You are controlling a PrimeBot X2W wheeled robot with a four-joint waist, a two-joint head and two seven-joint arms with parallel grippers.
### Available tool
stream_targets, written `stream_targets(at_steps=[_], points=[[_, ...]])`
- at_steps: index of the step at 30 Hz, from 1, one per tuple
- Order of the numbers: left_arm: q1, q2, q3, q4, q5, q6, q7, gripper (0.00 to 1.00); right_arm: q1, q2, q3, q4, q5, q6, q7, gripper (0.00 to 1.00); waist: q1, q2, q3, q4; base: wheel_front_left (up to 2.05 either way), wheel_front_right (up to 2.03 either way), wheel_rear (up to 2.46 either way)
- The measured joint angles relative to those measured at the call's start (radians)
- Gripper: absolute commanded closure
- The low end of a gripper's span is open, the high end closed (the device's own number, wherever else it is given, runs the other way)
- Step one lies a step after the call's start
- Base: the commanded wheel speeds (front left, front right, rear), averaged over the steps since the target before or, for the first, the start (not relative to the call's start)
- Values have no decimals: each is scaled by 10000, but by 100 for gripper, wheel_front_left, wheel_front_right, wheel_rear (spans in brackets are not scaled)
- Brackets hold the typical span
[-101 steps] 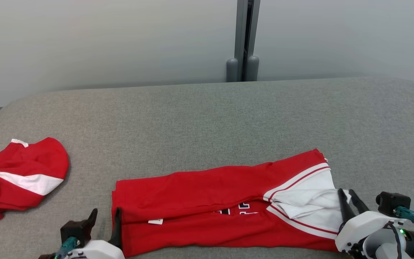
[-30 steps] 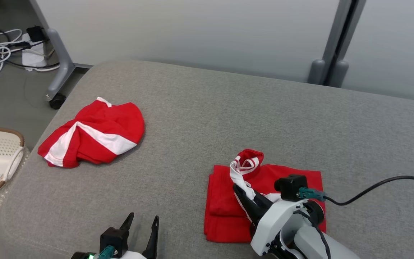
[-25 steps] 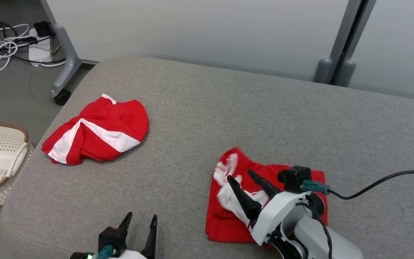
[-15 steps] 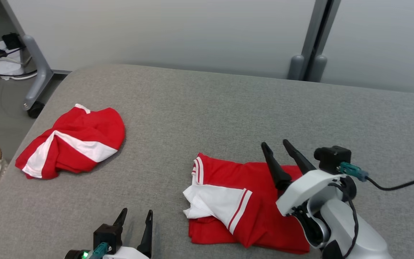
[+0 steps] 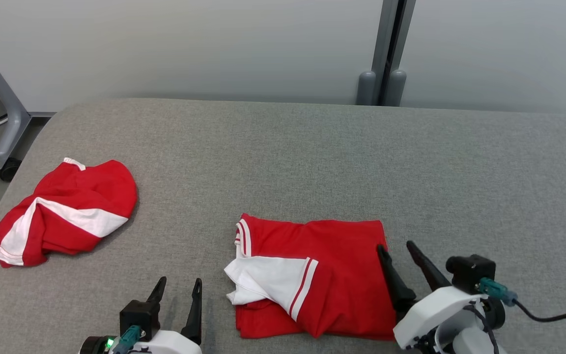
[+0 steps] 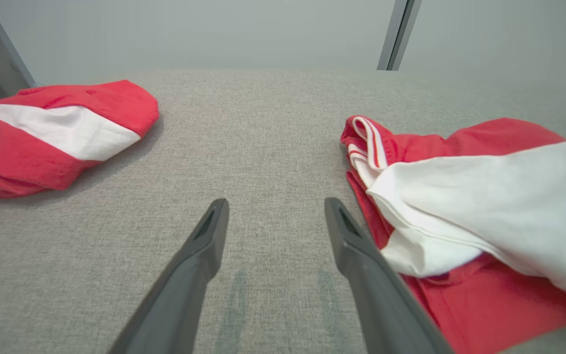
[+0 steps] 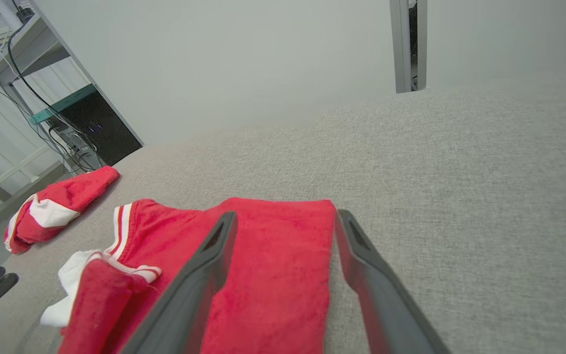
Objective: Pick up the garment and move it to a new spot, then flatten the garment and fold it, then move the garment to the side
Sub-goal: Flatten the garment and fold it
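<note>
The red garment (image 5: 332, 265) with white, red-striped sleeves lies folded into a rough rectangle on the grey padded table (image 5: 312, 157), at the near middle. A white sleeve (image 5: 268, 280) drapes over its left front. My right gripper (image 5: 396, 248) stands open at the garment's right edge, empty; in the right wrist view its fingers (image 7: 214, 255) straddle that edge of the garment (image 7: 273, 265). My left gripper (image 5: 181, 284) is open and empty over bare table, left of the garment (image 6: 484, 206).
A second red and white garment (image 5: 62, 211) lies crumpled at the table's left edge, also in the left wrist view (image 6: 52, 128) and the right wrist view (image 7: 57, 206). A grey wheeled frame leg (image 5: 3, 128) stands off the table's far left. A wall post (image 5: 386, 54) rises behind.
My right gripper opened and let go of the garment, which dropped into a folded pile, then drew back to its right edge. The head camera swung left, then partly back. My left gripper stayed open.
</note>
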Motion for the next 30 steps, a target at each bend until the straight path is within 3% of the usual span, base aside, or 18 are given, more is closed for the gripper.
stream_targets(at_steps=[11,15,16,17,18,19,20,25,26,27,28,30], points=[[104,2,61,50,121,-59,0,0,442,10,1962,-1340,1246,0,0,0,0,0,-83,153,0,0,0],[119,0,29,52,121,-88,0,0,384,17,2788,-1074,1661,0,4,0,0,0,-79,317,0,0,0],[123,0,27,59,121,-86,0,0,337,17,2976,-895,1751,0,79,5,0,0,-80,363,0,0,0],[133,0,21,71,121,-86,0,0,262,13,3166,-706,1827,0,146,38,0,-1,-84,408,0,0,0],[151,0,25,79,121,-86,0,0,175,8,3325,-577,1864,0,153,78,0,0,-91,454,0,0,0],[169,2,35,81,121,-86,0,0,73,6,3475,-499,1910,0,150,96,1,0,-97,495,0,0,0],[176,-2,46,79,121,-86,0,0,-41,0,3649,-470,1964,0,144,100,0,0,-98,536,0,0,0],[198,-2,136,65,121,-82,0,0,-476,-15,5156,-892,2366,0,94,100,0,0,-65,607,0,0,0],[212,2,163,63,121,-81,0,0,-538,-8,5668,-1060,2635,0,259,89,0,0,-61,597,0,0,0],[221,0,194,59,119,-69,0,0,-597,27,6151,-1145,2909,0,481,52,0,0,-63,572,0,0,0],[230,10,215,61,119,-36,0,0,-637,0,6548,-1300,3168,0,516,0,0,0,-68,534,0,0,0],[233,4,230,59,113,-27,0,0,-877,-178,7033,-1565,3588,2,456,0,0,0,-82,438,0,0,0]])
